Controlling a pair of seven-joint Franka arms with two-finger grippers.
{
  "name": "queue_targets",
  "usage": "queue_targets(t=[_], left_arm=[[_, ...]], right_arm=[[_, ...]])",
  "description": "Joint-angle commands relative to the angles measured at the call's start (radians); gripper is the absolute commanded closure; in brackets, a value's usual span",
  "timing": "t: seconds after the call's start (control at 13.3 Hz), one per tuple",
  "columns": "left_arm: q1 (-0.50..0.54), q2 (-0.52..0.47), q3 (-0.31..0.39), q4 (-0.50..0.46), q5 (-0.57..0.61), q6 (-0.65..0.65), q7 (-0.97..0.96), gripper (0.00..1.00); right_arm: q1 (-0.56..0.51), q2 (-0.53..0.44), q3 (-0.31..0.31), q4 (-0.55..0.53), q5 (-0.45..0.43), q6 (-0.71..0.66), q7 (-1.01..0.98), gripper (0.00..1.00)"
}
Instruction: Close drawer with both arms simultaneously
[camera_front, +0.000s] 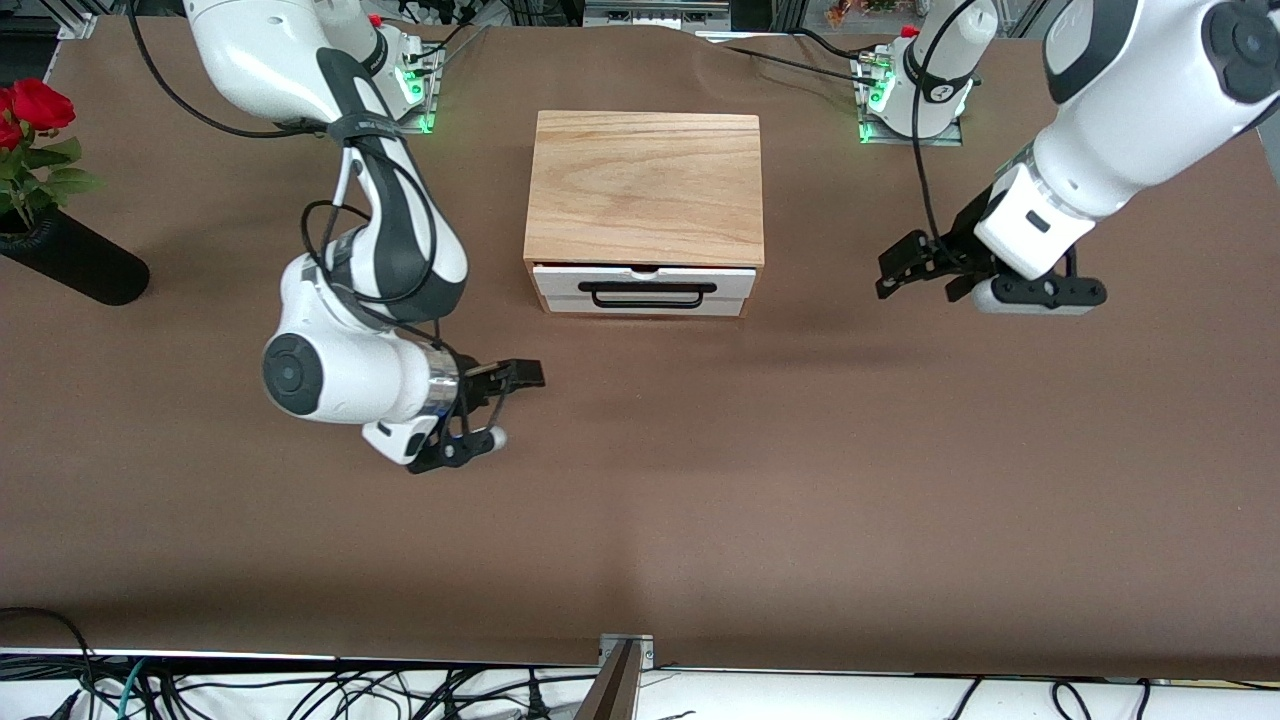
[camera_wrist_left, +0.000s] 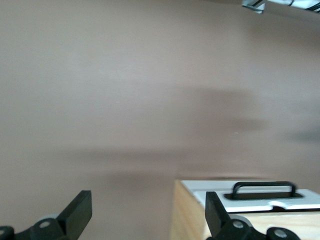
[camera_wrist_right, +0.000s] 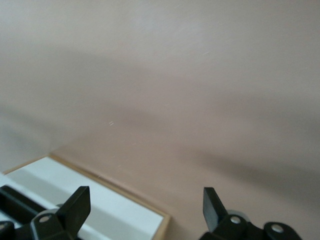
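We see the drawer (camera_front: 644, 289) almost shut in its box (camera_front: 645, 186) near the tabletop's (camera_front: 700, 500) base-side edge. Left tool (camera_front: 905, 268) and right tool (camera_front: 505, 405) hang apart-fingered, off to either side; uneven pushes could skew the box.

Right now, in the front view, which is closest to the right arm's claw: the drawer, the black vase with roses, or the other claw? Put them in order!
From the right claw, open over bare table:
1. The drawer, just ahead, in the wooden box's front.
2. The black vase with roses, at the right arm's end of the table.
3. The left claw, open, toward the left arm's end.
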Motion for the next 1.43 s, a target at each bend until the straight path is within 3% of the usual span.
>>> queue_targets(t=[0.0,0.15,0.38,0.68,0.83,0.9,1.05,1.2,1.28,1.35], left_arm=[[0.013,-0.05,0.004,-0.026,0.08,-0.043,-0.006,0.0],[0.012,-0.049,0.041,0.029,0.117,-0.145,-0.012,0.0],[0.01,-0.035,0.086,0.112,0.162,-0.285,-0.03,0.0],[0.001,0.008,0.181,0.189,0.162,-0.302,-0.019,0.0],[0.002,0.008,0.179,0.189,0.162,-0.3,-0.019,0.0],[0.002,0.01,0.178,0.19,0.162,-0.297,-0.019,0.0],[0.002,0.013,0.178,0.19,0.162,-0.296,-0.023,0.0],[0.011,0.013,0.187,0.195,0.152,-0.296,-0.024,0.0],[0.036,0.013,0.19,0.198,0.143,-0.296,-0.021,0.0],[0.059,0.013,0.189,0.197,0.13,-0.296,-0.019,0.0]], right_arm=[[0.001,-0.014,-0.063,0.013,0.002,-0.027,-0.01,0.0],[0.003,-0.015,-0.104,0.013,-0.003,-0.028,-0.008,0.0],[0.004,-0.046,-0.143,0.013,-0.095,-0.027,-0.01,0.0],[0.004,-0.081,-0.247,0.019,-0.104,-0.027,-0.01,0.0],[0.013,-0.121,-0.292,0.016,-0.118,-0.027,-0.007,0.0],[0.007,-0.141,-0.293,0.016,-0.165,-0.03,-0.007,0.0],[-0.015,-0.211,-0.271,-0.013,-0.309,-0.036,-0.005,0.0],[-0.136,-0.334,-0.118,-0.074,-0.42,-0.025,-0.002,0.0],[-0.191,-0.384,-0.056,-0.1,-0.435,-0.036,-0.005,0.0],[-0.213,-0.427,-0.031,-0.137,-0.461,-0.056,-0.004,0.0]])
